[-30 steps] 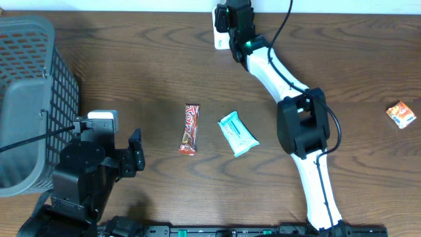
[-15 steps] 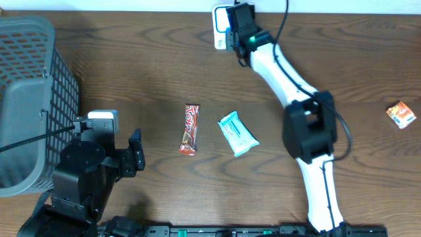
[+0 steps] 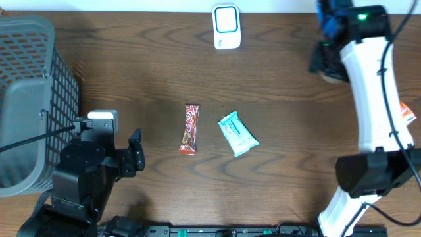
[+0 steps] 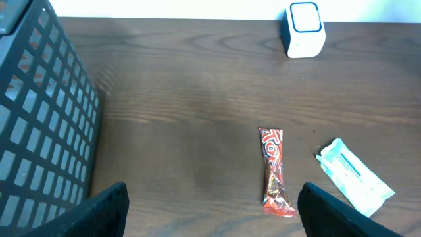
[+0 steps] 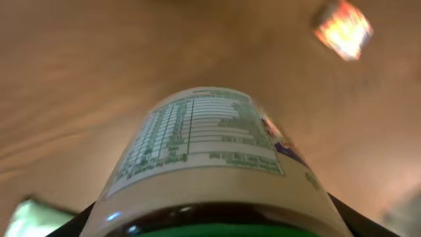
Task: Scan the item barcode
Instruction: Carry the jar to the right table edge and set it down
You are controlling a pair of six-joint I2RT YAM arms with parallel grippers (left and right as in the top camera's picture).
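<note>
Bottle [image 5: 204, 141] between the right gripper [image 5: 210, 220] jaws — well right of the scanner [image 3: 225, 26]
Jaws half apart, clasping its sides; left gripper [image 4: 220, 214] spread wide, holding nothing

Item: dark bottle with a white, green-printed label [image 5: 204, 151], clamped in the right gripper [image 5: 210, 222], label facing the wrist camera.
Scanner: white box with blue-rimmed screen [image 3: 225, 26], upright at the far edge of the table [image 3: 131, 79].

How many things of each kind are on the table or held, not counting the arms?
Snack packets: 3 (red bar, pale blue packet, orange packet)
Labelled bottle, held: 1
Scanner: 1
Basket: 1
Total: 6
</note>
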